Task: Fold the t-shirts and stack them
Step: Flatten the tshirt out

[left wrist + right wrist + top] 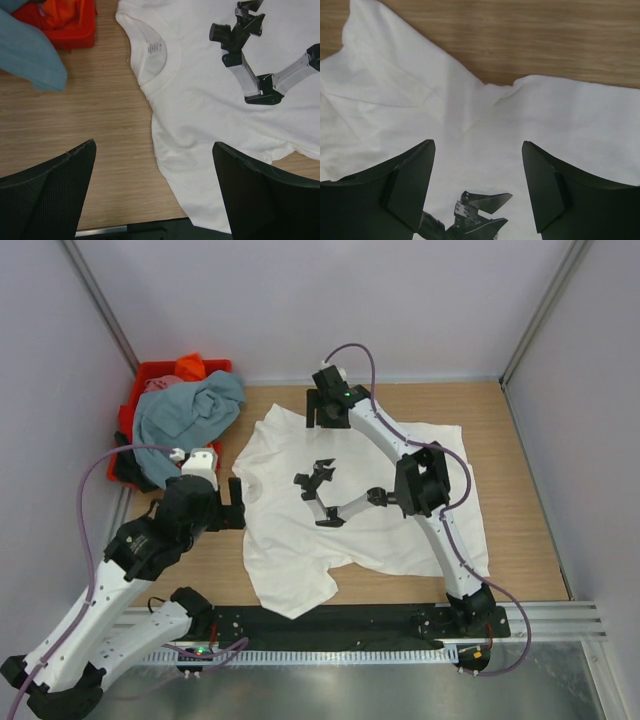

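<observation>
Wide apart and empty: left gripper [154, 150], high over the wooden table [100, 115] just beside the collar of the white t-shirt [330, 530]. Spread flat mid-table, black print [325, 495] up. Likewise parted, holding nothing: right gripper [478, 145], above the shirt's far sleeve. Draped over the red crate [150, 370], far left: grey-blue t-shirt [190, 415], orange t-shirt [190, 367] behind, possibly pink cloth beneath.
</observation>
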{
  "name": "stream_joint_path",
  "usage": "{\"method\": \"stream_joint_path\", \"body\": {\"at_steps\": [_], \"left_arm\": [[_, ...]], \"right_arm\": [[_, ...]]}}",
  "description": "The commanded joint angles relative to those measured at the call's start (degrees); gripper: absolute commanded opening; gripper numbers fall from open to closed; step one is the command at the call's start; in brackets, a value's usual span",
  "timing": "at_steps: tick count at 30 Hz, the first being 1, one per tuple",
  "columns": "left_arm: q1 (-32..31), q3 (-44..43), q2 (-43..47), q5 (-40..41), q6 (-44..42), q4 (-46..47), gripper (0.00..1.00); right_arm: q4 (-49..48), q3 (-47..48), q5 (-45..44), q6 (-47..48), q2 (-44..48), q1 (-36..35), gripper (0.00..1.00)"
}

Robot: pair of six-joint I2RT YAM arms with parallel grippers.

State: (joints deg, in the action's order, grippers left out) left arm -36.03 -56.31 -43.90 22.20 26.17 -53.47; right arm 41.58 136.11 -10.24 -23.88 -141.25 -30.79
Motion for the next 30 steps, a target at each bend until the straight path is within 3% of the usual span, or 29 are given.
{"method": "stream_joint_path", "body": {"at_steps": [1,30], "left_arm": [[-0.1,0.2,1.6,2.9,-0.8,2.0,1.00],[0.8,0.6,0.1,1.1,-1.7,2.7,1.00]], "right_arm": [[-2.0,4.1,6.2,-1.6,-0.6,0.1,0.75],[-12.7,-0.5,11.8,-9.2,-7.7,-1.3,0.66]]}}
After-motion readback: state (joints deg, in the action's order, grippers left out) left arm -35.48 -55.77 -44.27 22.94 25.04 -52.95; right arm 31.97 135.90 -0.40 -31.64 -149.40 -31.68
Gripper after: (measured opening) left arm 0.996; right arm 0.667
